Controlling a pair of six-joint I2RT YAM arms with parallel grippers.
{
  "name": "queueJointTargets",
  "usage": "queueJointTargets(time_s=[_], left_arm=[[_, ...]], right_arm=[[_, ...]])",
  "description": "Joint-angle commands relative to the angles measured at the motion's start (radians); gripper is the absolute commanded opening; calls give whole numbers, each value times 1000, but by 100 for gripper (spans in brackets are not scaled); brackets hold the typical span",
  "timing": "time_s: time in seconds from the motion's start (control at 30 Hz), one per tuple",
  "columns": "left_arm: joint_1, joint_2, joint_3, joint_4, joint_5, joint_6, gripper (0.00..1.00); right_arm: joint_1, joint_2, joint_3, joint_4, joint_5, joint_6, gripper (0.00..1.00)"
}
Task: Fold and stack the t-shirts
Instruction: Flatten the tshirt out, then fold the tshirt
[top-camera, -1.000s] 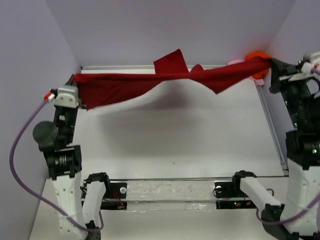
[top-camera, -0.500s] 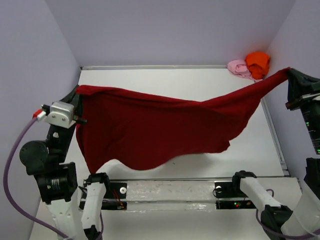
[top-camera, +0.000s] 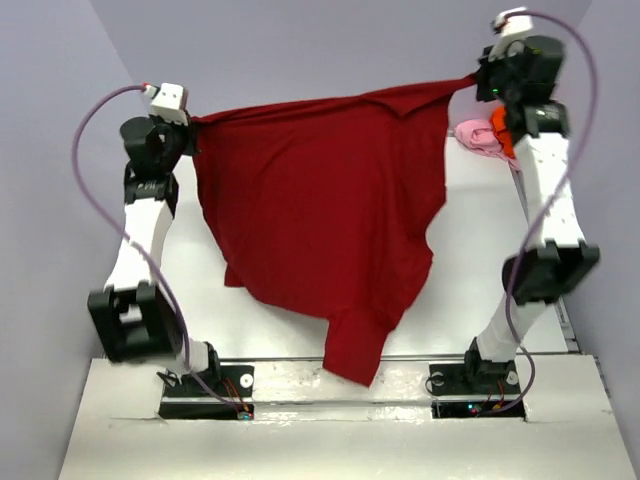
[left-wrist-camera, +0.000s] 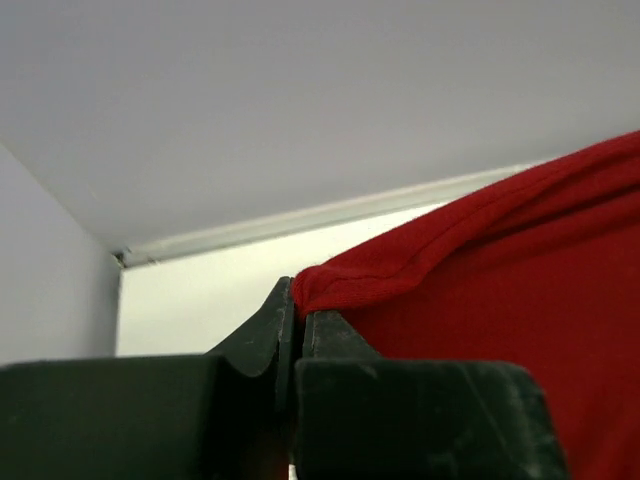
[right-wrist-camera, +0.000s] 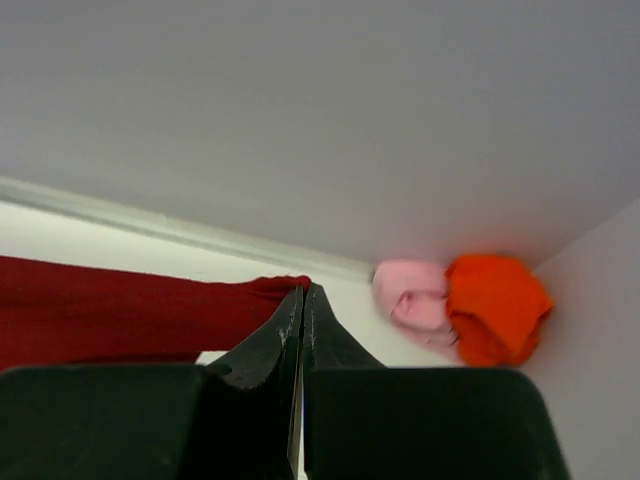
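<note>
Both arms are now reaching lower, holding the dark red t-shirt (top-camera: 320, 210) so it is hanging spread above the desk (top-camera: 480, 270). The left gripper (left-wrist-camera: 297, 300) is pinching one top corner and the right gripper (right-wrist-camera: 303, 292) is clenching the other. The orange t-shirt (right-wrist-camera: 497, 305) and pink t-shirt (right-wrist-camera: 410, 295) are lying bunched together in the far right corner.
</note>
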Motion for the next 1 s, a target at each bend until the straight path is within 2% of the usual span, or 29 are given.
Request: queueJointTargets(time_s=[0.0, 0.07, 0.17, 0.23, 0.4, 0.53, 0.7, 0.97], left_arm=[[8, 191, -5, 159, -38, 57, 0], [3, 332, 34, 160, -17, 66, 0], [-24, 479, 75, 169, -32, 121, 0], [-41, 541, 103, 169, -55, 152, 0], [-77, 662, 161, 159, -69, 215, 0], [-80, 673, 181, 153, -71, 227, 0], [-80, 627, 161, 153, -95, 244, 0], [-43, 584, 101, 181, -92, 295, 0]], right_arm=[[-9, 218, -23, 102, 58, -36, 0], [-9, 366, 22, 102, 60, -54, 0], [-9, 495, 82, 99, 66, -68, 0], [-9, 599, 128, 92, 76, -80, 0], [61, 710, 171, 81, 112, -131, 0], [86, 709, 163, 72, 112, -125, 0], [106, 614, 83, 62, 103, -116, 0], [106, 441, -148, 64, 83, -100, 0]])
